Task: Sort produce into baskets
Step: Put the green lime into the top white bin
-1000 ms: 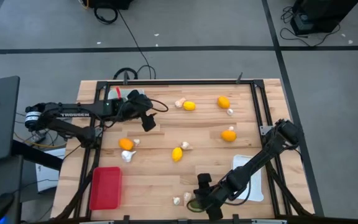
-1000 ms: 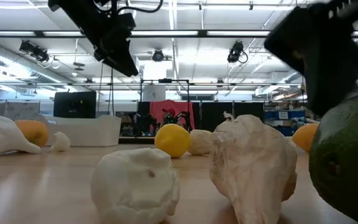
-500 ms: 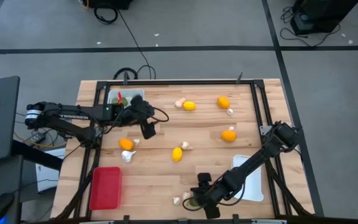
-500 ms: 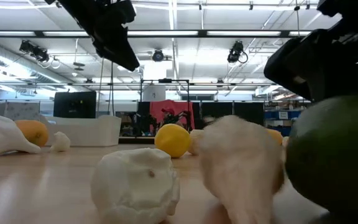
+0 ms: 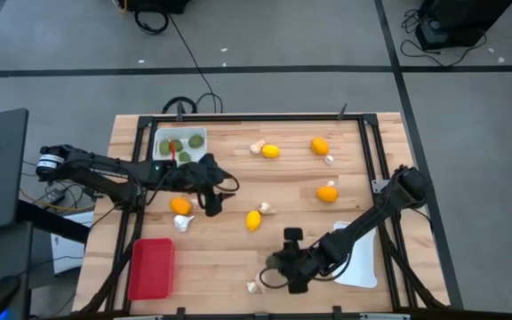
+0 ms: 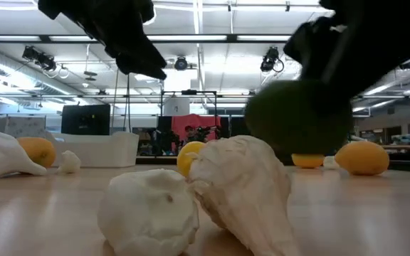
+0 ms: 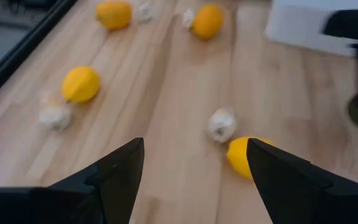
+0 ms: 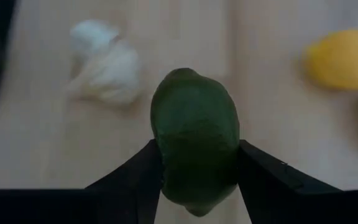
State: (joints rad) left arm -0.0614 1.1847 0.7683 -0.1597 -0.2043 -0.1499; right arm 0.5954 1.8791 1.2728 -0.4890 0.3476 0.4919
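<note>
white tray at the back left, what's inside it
The white tray holds dark green fruits, four showing in the high view, plus a small red bit. The left arm covers its near edge, so anything there is hidden.

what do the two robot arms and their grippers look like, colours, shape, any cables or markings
Both arms are dark, near-black, slim jointed tubes. The left arm has a pale metallic cap at its base end, and thin dark cables loop near its wrist. The left gripper shows two flat, wedge-shaped black fingers. The right arm has a rounded dark joint at its base; the right gripper has similar angular black fingers. No lettering is legible now.
</note>
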